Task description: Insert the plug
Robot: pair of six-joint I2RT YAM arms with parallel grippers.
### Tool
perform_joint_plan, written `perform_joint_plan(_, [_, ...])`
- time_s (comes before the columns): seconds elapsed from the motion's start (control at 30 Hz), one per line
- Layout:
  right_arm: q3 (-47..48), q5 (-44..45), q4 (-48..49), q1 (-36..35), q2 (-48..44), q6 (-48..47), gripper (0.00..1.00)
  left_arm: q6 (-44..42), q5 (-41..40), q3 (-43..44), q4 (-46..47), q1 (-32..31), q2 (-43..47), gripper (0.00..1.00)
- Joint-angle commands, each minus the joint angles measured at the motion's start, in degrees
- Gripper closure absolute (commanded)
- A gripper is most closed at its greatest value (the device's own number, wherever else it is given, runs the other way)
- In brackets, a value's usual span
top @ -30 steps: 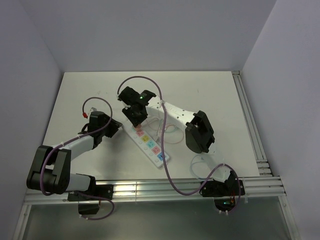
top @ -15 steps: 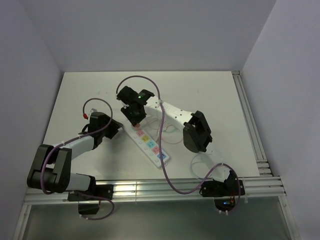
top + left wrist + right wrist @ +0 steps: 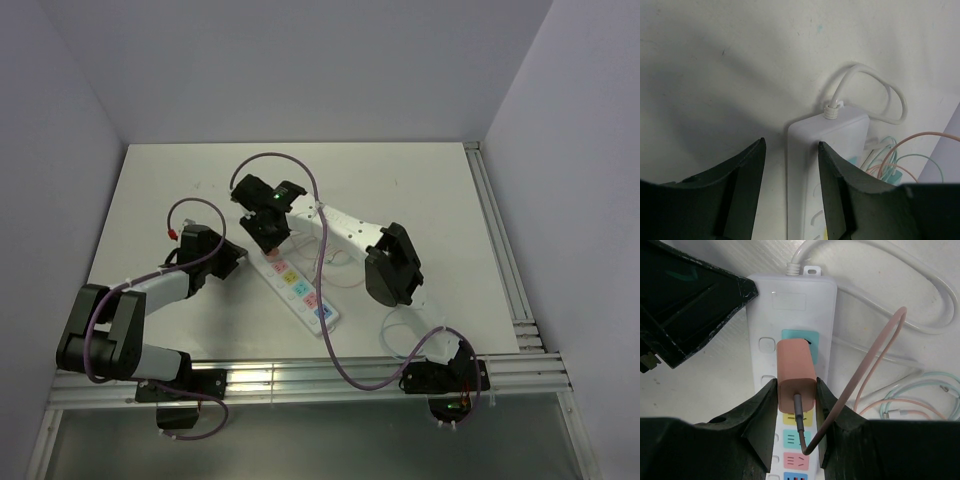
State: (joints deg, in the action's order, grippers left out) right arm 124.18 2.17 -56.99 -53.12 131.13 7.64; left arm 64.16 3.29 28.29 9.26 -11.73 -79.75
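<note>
Right wrist view: the plug (image 3: 796, 369) is clamped in the right gripper (image 3: 796, 390) over the second socket of the power strip (image 3: 790, 300). The left gripper (image 3: 791, 147), jaws apart, is stationed alongside, apparently for bracing.

left gripper (image 3: 791, 146) agape at power strip (image 3: 840, 131)

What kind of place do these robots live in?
Probably a robot test lab: a white table boxed by plain walls, left arm and right arm on a metal rail, a power strip.
</note>
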Motion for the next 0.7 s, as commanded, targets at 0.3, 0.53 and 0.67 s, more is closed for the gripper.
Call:
perform_joint_plan(0.3, [-2.98,1.34,2.15,-0.49,-4.92,1.32,1.0,-0.44,0.75,1.24,1.47,-0.14,-0.76,0.48])
perform_joint_plan(0.53, [-3.95,1.69,3.39,-0.4,-7.3,1.33,1.0,-0.44,0.84,1.15,1.73,-0.14,-0.94,0.48])
perform_joint_plan(0.67, [1.23,1.96,-1.88,-0.4,-2.82,0.8,1.0,-0.18,1.1,0.8,2.26,-0.14,-1.03,0.49])
